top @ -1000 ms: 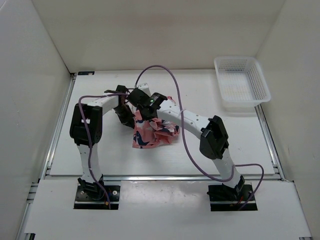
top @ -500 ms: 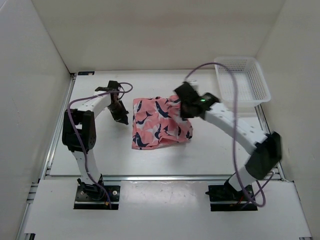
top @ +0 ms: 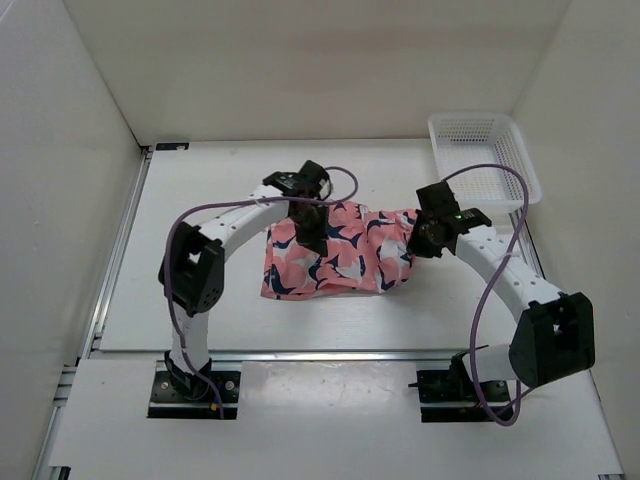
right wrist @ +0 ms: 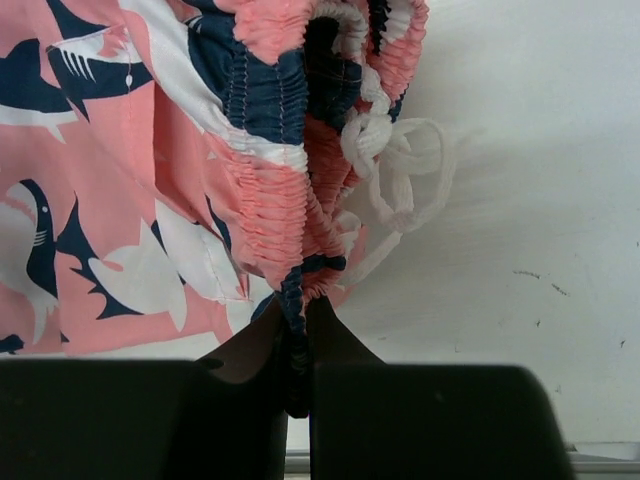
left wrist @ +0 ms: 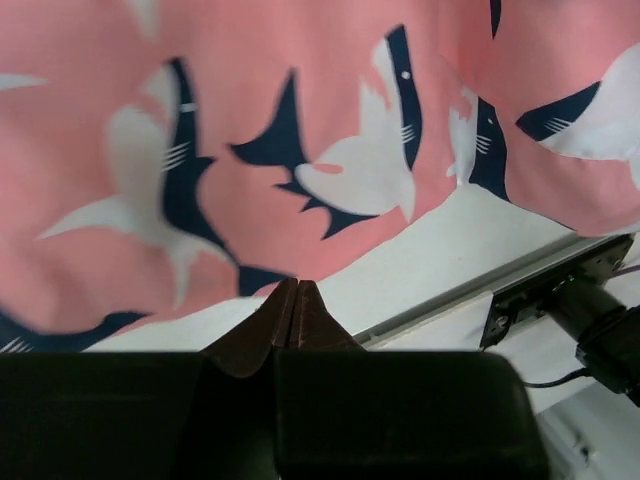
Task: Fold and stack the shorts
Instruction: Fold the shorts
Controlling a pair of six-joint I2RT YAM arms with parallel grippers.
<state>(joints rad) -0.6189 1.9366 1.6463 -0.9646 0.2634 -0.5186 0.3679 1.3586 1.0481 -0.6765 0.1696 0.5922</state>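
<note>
Right pincer (right wrist: 297, 345) is clamping the waistband of the coral-pink shark-print fabric shorts (top: 340, 262). Left pincer (left wrist: 295, 300) is pressing together at the hem, grip doubtful, so stretching prob. slips it free.

arms (top: 240, 211) white | joints (top: 193, 280) black | cables (top: 475, 325) purple | fingers (left wrist: 262, 335) dark brown

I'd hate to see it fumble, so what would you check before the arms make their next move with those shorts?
1. Right gripper clamped on the shorts' waistband: ok.
2. Left gripper holding cloth: not ok; it is shut on nothing above the middle of the shorts.
3. Shorts lying flat: not ok, bunched at the waistband end.
4. Drawstring clear of that clamp: cannot tell; one strand runs toward it.
5. Basket apart from the shorts: ok.
</note>
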